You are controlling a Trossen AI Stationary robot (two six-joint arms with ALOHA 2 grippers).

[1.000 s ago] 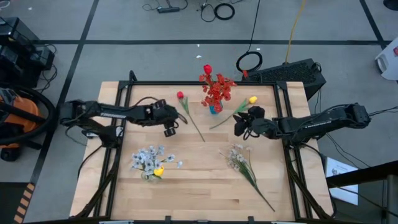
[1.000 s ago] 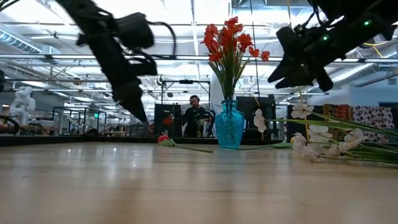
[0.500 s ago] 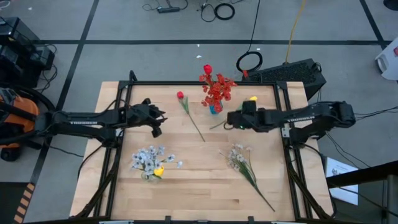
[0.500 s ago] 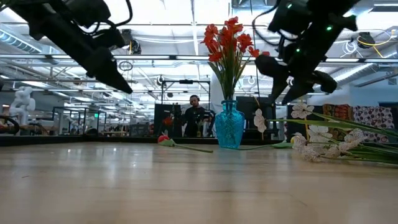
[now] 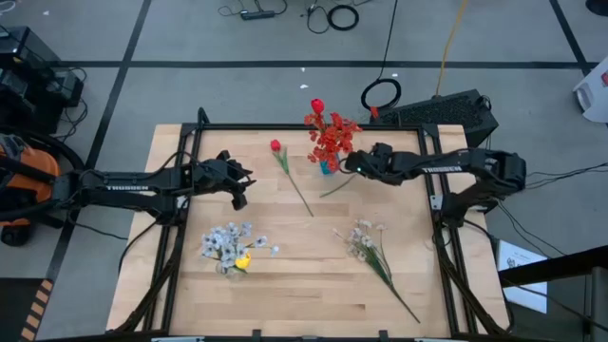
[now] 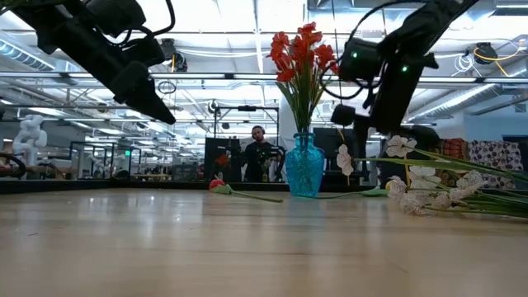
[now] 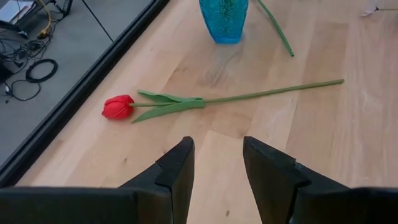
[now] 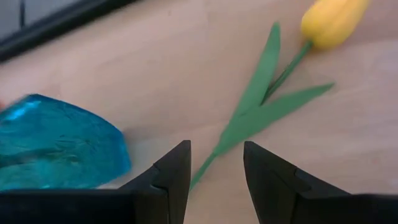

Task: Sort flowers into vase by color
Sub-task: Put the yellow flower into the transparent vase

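Note:
A teal-blue vase (image 5: 326,165) stands at the far middle of the table and holds red flowers (image 5: 331,133). A red tulip (image 7: 118,107) lies on the table left of the vase. A yellow tulip (image 8: 333,18) lies right of it, its stem (image 5: 332,188) slanting toward the near side. My right gripper (image 8: 214,165) is open above the yellow tulip's leaves (image 8: 261,106), beside the vase (image 8: 56,149), and touches nothing. My left gripper (image 5: 237,193) is open and empty, in the air left of the red tulip (image 5: 275,146).
A bunch of pale blossoms with a yellow bud (image 5: 228,247) sits at the near left. White sprays on long green stems (image 5: 370,252) lie at the near right. A black frame (image 5: 285,128) borders the table. Bare wood lies in the middle.
My right gripper has moved toward the table's left and far edge, along the yellow tulip toward the vase. My left gripper has drawn back toward the table's left edge and risen, then kept still. The flowers have not moved.

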